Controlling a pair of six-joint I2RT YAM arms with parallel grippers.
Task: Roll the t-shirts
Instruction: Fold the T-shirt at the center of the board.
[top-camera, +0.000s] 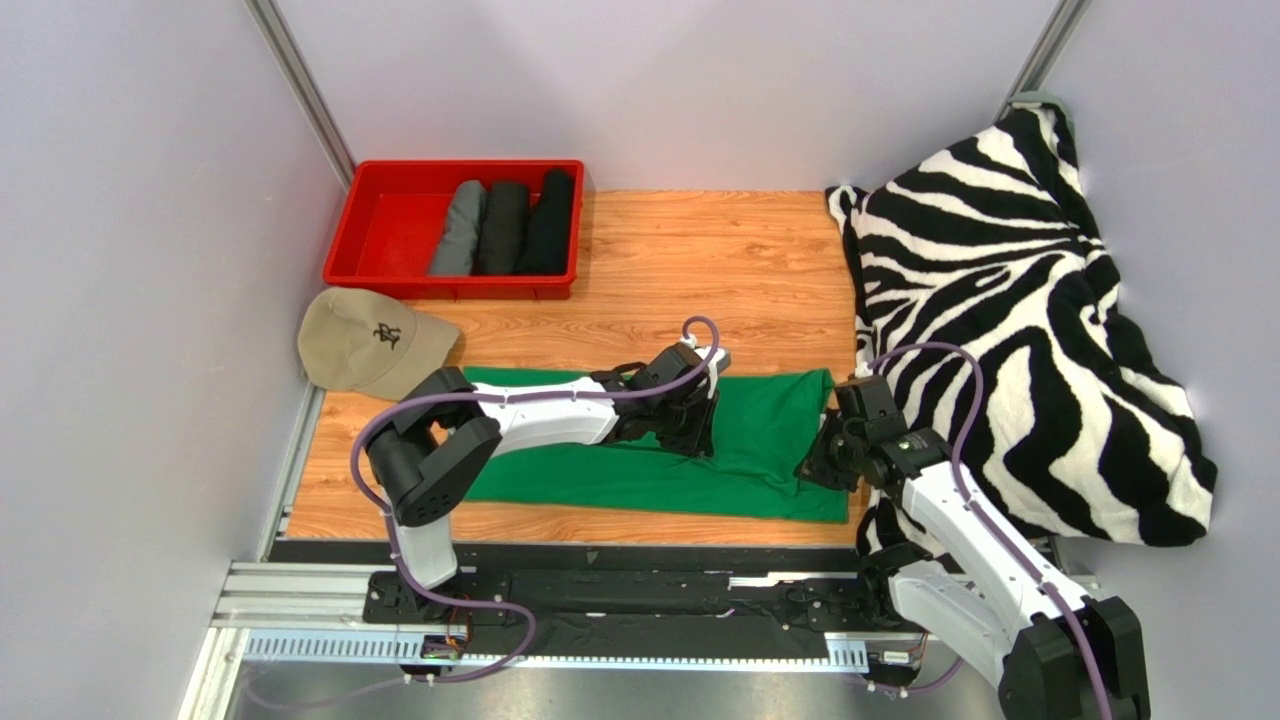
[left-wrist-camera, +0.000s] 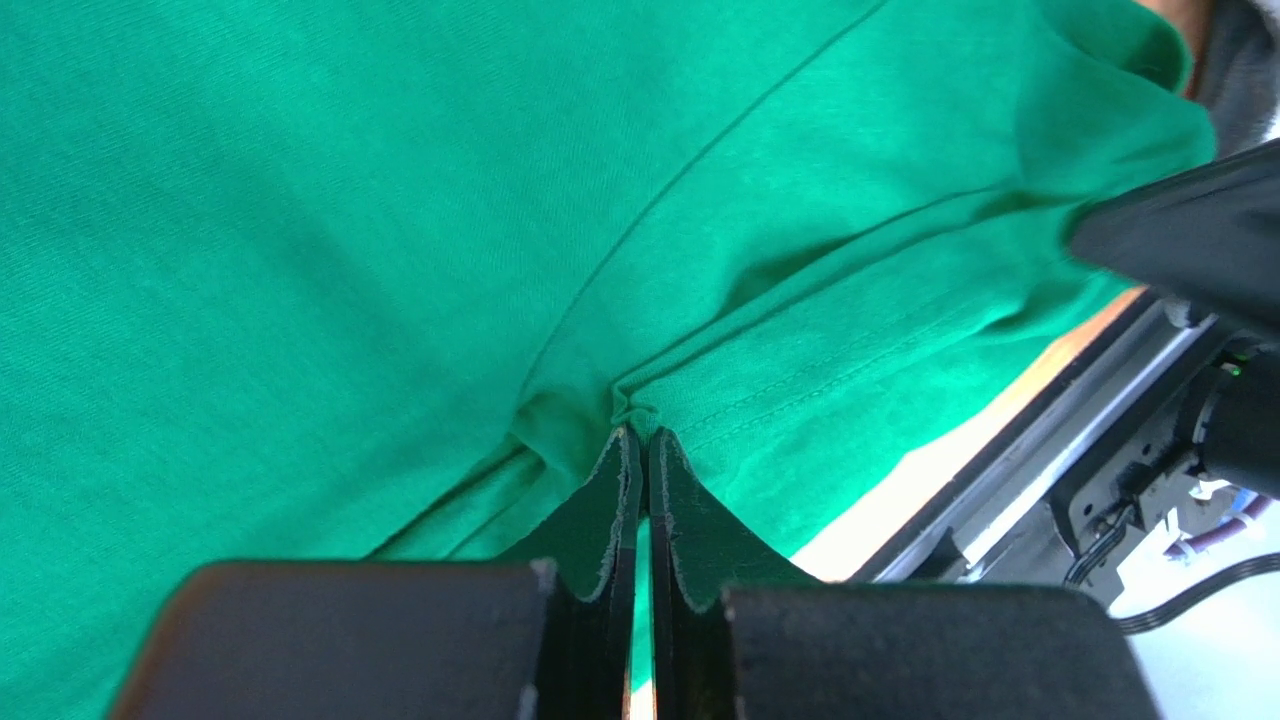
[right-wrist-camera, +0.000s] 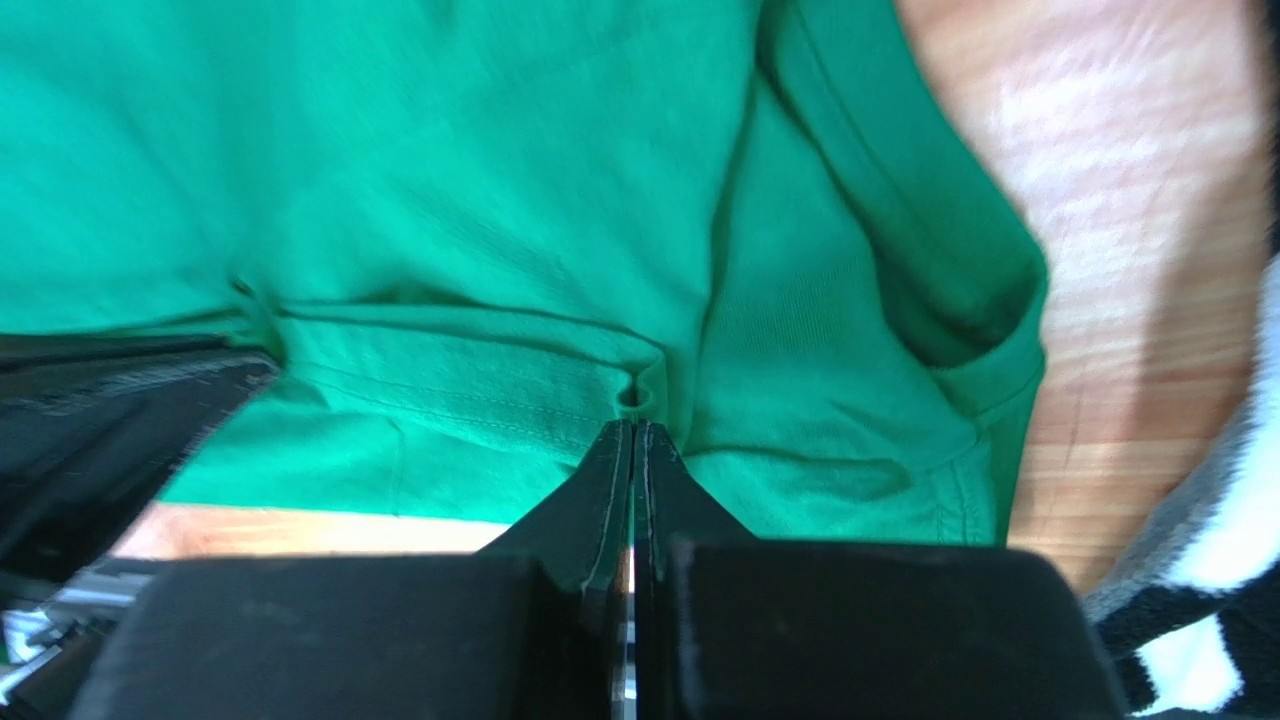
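A bright green t-shirt (top-camera: 751, 435) lies folded into a long band across the wooden table. My left gripper (top-camera: 694, 423) rests on its middle, shut on a pinch of the green cloth (left-wrist-camera: 639, 405) near a stitched hem. My right gripper (top-camera: 819, 462) is at the shirt's right end, shut on a fold of the same cloth (right-wrist-camera: 639, 398) beside a sleeve (right-wrist-camera: 962, 300). Three rolled shirts, one grey (top-camera: 458, 228) and two black (top-camera: 505, 228), lie side by side in the red tray (top-camera: 383, 225) at the back left.
A beige cap (top-camera: 365, 342) lies left of the shirt's far edge. A zebra-striped blanket (top-camera: 1022, 300) is heaped along the right side, close to my right arm. Bare wood (top-camera: 706, 270) lies between tray and blanket. The metal base rail (top-camera: 661, 593) runs along the near edge.
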